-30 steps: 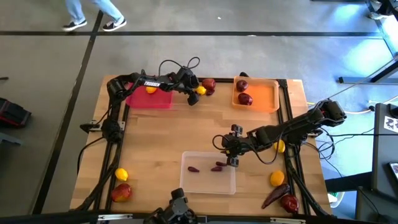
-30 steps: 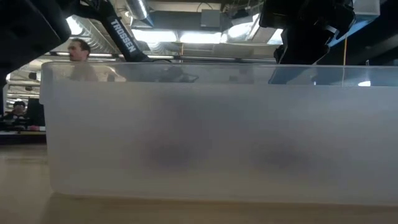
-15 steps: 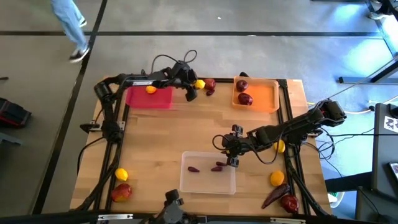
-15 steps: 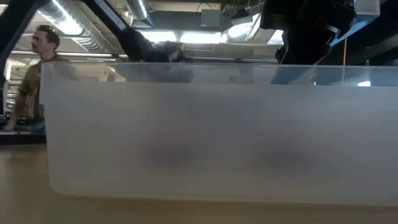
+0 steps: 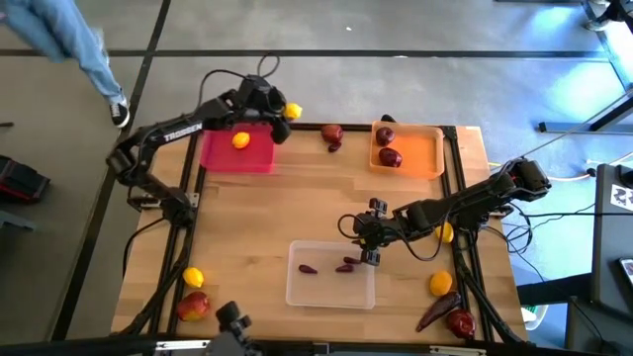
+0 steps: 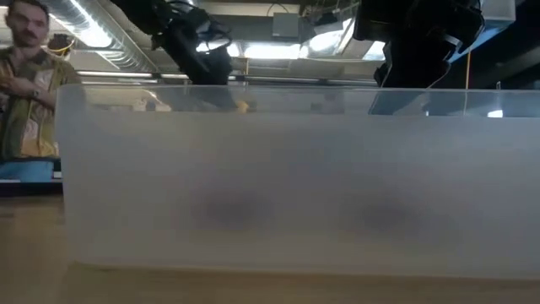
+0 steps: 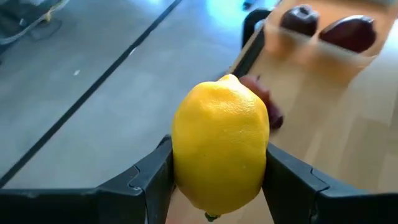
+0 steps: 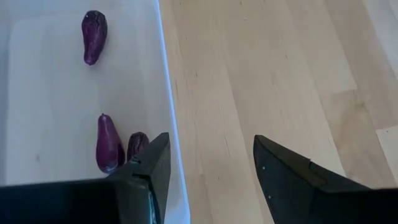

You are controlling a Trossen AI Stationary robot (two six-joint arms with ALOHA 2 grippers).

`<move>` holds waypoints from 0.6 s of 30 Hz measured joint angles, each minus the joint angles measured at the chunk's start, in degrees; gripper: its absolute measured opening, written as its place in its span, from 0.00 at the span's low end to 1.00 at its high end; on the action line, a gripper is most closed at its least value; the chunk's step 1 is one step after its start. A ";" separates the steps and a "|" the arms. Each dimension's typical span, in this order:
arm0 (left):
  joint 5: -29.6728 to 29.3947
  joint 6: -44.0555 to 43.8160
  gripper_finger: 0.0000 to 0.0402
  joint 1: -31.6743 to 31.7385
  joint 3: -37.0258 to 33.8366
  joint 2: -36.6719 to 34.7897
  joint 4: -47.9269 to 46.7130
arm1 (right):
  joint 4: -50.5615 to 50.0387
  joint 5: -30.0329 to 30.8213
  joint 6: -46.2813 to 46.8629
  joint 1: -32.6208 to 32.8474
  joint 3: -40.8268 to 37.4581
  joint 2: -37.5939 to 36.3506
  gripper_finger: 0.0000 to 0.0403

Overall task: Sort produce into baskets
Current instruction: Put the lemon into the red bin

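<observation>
My left gripper point(image 5: 284, 116) is shut on a yellow lemon point(image 7: 221, 146), raised over the far right corner of the pink basket point(image 5: 237, 156). Another lemon point(image 5: 240, 141) lies in that basket. The orange basket point(image 5: 420, 153) holds two dark red fruits point(image 5: 389, 156). In the clear basket point(image 5: 331, 287) lie purple pods point(image 8: 107, 143). My right gripper point(image 8: 211, 165) stands open above this basket's far right corner, with nothing between its fingers. My left gripper pinches the lemon between its two fingers, one on each of its long sides point(image 7: 177, 168), about the middle. The fingers slant down from the table's left. The lemon is lifted clear, with its pointed end point(image 7: 229, 78) away from the gripper.
A red fruit point(image 5: 332, 132) and a dark pod point(image 5: 334, 146) lie between the pink and orange baskets. Near left: a lemon point(image 5: 194, 278) and a red-yellow fruit point(image 5: 193, 305). Near right: lemons point(image 5: 440, 284), a long dark pod point(image 5: 435, 311), a red fruit point(image 5: 460, 322). A person point(image 6: 29, 76) walks beyond the table.
My left gripper has risen with the lemon and gone toward the table's far left, from beside the red fruit to above the pink basket's far right corner. The lemon is now lifted clear. The person behind the table has walked on.
</observation>
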 joint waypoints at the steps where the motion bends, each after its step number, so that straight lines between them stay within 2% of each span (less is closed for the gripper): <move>1: -0.37 -0.43 0.50 0.60 -0.49 -0.61 -0.39 | 0.04 0.00 0.00 0.00 0.00 0.00 0.48; 9: -0.77 -5.70 0.50 5.53 -5.56 -1.52 -2.77 | -0.13 -0.02 0.00 -0.02 0.00 0.00 0.48; 18: -2.25 -11.99 0.50 7.48 -14.19 -1.52 -1.42 | -0.18 0.01 -0.23 -0.02 0.00 0.00 0.48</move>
